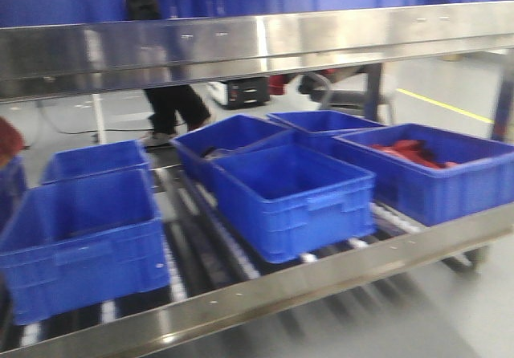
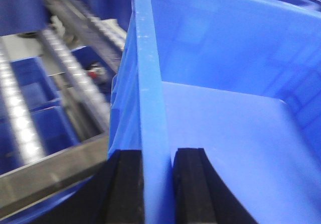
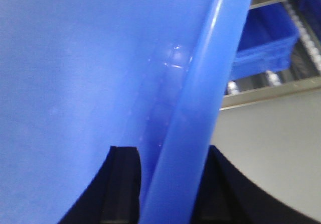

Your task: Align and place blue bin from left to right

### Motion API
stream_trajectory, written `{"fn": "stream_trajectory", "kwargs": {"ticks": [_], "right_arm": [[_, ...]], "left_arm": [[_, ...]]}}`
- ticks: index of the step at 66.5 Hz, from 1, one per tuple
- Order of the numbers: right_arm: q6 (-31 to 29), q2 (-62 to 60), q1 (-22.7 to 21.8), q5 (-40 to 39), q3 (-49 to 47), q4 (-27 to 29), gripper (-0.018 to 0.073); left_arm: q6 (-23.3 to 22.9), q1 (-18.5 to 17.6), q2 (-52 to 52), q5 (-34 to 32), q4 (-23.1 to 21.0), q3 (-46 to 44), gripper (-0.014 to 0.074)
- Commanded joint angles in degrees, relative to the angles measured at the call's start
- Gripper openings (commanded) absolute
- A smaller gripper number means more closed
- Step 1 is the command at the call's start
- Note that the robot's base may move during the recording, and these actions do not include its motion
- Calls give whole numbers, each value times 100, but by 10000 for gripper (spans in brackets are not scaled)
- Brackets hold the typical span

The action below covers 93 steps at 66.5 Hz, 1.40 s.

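Note:
The blue bin fills the left wrist view, with its flanged rim running up the middle of the frame and its smooth inner wall and floor to the right. My left gripper is shut on that rim, one black finger outside the wall and the other inside. In the right wrist view the same blue bin covers the left half. There my right gripper is shut across its rounded rim. Neither gripper shows in the front view.
Several blue bins sit on the roller shelf: one front left, one centre, one right with red items inside. A steel rail crosses above and another fronts the shelf. A person's legs stand behind.

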Motion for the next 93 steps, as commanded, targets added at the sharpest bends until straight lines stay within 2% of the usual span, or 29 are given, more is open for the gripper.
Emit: {"fn": "stream_trajectory", "kwargs": {"ticks": [1,93], "right_arm": [[-82,-107,39,-471,-101,287,-69],[-82,-107,39,-471,-101,287,-69]], "left_arm": [[92,-81,-135,-595,-147,-97,-111],[92,-81,-135,-595,-147,-97,-111]]}}
